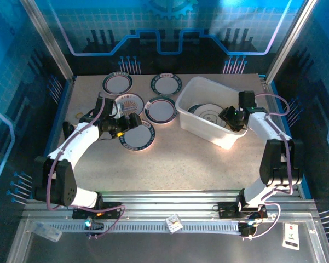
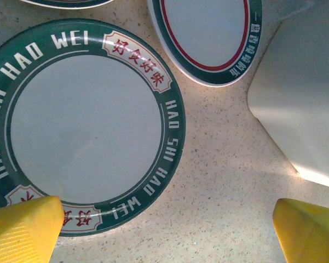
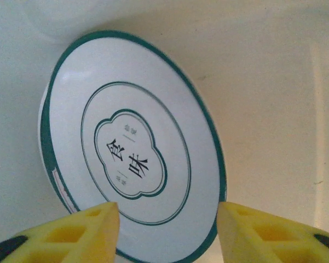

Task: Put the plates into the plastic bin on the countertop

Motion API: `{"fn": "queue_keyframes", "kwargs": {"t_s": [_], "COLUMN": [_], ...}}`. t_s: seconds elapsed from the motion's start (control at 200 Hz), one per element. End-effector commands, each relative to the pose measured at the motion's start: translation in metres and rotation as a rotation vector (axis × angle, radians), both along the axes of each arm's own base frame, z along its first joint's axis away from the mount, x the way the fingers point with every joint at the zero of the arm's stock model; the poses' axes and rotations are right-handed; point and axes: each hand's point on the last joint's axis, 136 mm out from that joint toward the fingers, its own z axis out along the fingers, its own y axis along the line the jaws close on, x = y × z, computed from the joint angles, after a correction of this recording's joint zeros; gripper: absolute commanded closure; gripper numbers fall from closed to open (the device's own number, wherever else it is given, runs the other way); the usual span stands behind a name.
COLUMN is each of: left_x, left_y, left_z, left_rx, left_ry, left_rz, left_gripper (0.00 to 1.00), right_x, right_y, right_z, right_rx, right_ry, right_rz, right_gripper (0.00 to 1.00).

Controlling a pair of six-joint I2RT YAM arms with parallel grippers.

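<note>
A speckled beige tabletop carries a white plastic bin at its right, with five green-rimmed plates spread to the bin's left. Another plate, marked with Chinese characters, lies inside the bin beneath the right claw, which gapes open and empty. The left claw, likewise spread wide, hovers over the HAO SHI HAO WEI plate.

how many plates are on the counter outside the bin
5. The back-left plate, the back-right plate, the sunburst plate partly covered in the middle, the red-ringed plate beside the bin, and the nearest plate. Stacked ones could be hidden.
</note>
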Motion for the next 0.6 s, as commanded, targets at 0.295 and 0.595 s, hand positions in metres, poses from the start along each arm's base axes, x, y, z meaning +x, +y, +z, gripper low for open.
{"fn": "queue_keyframes", "kwargs": {"t_s": [0.295, 0.595], "left_x": [-0.011, -0.02], "left_y": [0.006, 0.011], "left_z": [0.004, -0.003], "left_rx": [0.039, 0.059], "left_ry": [0.001, 0.038], "left_rz": [0.005, 0.03], "left_gripper": [0.01, 0.01], "right_x": [-0.001, -0.006], "right_y": [-0.004, 0.004], "right_z": [0.056, 0.1], "right_rx": [-0.087, -0.121], "right_ry": [-0.12, -0.238], "right_rz": [-0.004, 0.047], "right_gripper": [0.26, 0.22]}}
